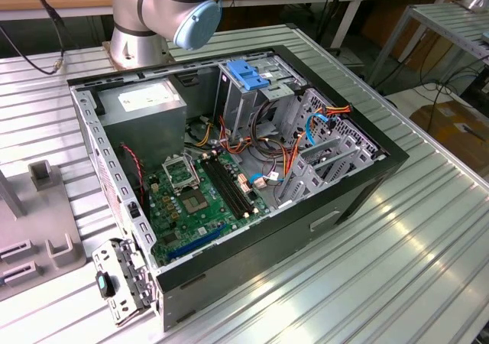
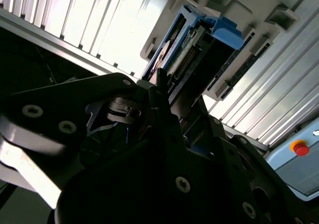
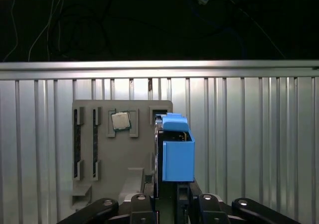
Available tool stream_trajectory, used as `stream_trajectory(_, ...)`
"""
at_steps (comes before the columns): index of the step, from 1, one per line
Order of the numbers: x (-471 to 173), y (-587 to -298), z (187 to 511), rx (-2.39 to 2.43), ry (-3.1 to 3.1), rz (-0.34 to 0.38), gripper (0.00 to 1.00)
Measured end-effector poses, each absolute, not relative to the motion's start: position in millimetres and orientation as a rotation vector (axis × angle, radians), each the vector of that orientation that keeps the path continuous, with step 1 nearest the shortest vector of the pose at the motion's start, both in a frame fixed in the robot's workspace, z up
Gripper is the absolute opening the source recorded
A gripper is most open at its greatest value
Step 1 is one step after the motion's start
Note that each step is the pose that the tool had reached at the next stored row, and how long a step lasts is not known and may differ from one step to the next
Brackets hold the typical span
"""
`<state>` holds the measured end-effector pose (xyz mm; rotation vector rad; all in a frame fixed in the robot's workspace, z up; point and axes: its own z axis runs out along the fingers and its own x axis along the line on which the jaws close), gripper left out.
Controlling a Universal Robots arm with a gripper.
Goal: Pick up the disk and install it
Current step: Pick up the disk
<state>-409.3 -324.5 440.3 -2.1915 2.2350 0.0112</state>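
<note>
The disk (image 3: pixel 178 154) is held on edge in my gripper above a grey fixture block (image 3: pixel 99 184), its blue plastic frame towards the camera and a thin silver edge beside it. In the second wrist view the disk (image 2: pixel 187 42) shows its connector side and blue frame, held clear of the same block (image 2: pixel 249 15). My gripper (image 3: pixel 167 190) is right at the near end of the disk, in line with it. From the other wrist camera my gripper (image 2: pixel 159 92) reaches the disk's lower edge. The disk is held above the fixture.
An open computer case (image 1: pixel 367 183) lies on the ribbed metal table, motherboard exposed, with a drive cage carrying a blue latch (image 1: pixel 248 74) at the back. The arm's base (image 1: pixel 153 15) stands behind it. A processor chip (image 3: pixel 120 120) sits in the fixture. A red button (image 2: pixel 299 147) lies off the table.
</note>
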Motion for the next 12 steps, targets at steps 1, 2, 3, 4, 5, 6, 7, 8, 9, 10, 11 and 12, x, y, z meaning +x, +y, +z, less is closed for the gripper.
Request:
stream_trajectory(1,-409.3,-324.5,440.4,-2.192,2.235,0.011,0.35)
stream_trajectory(2,-409.3,-324.4,440.5,-2.192,2.235,0.011,0.35)
stream_trajectory(3,-409.3,-324.5,440.4,-2.192,2.235,0.011,0.35)
stream_trajectory(4,-409.4,-324.4,440.4,-2.192,2.235,0.01,0.35)
stream_trajectory(5,-409.3,-324.4,440.5,-2.192,2.235,0.01,0.35)
stream_trajectory(6,-409.3,-324.4,440.4,-2.192,2.235,0.01,0.35)
stream_trajectory(7,-409.3,-324.5,440.4,-2.192,2.235,0.01,0.35)
stream_trajectory(8,-409.3,-324.5,440.4,-2.192,2.235,0.01,0.35)
stream_trajectory(9,-409.3,-324.4,440.4,-2.192,2.235,0.01,0.35)
stream_trajectory(10,-409.3,-324.5,440.4,-2.192,2.235,0.01,0.35)
stream_trajectory(11,-409.3,-324.4,440.4,-2.192,2.235,0.01,0.35)
stream_trajectory(12,-409.4,-324.4,440.4,-2.192,2.235,0.01,0.35)
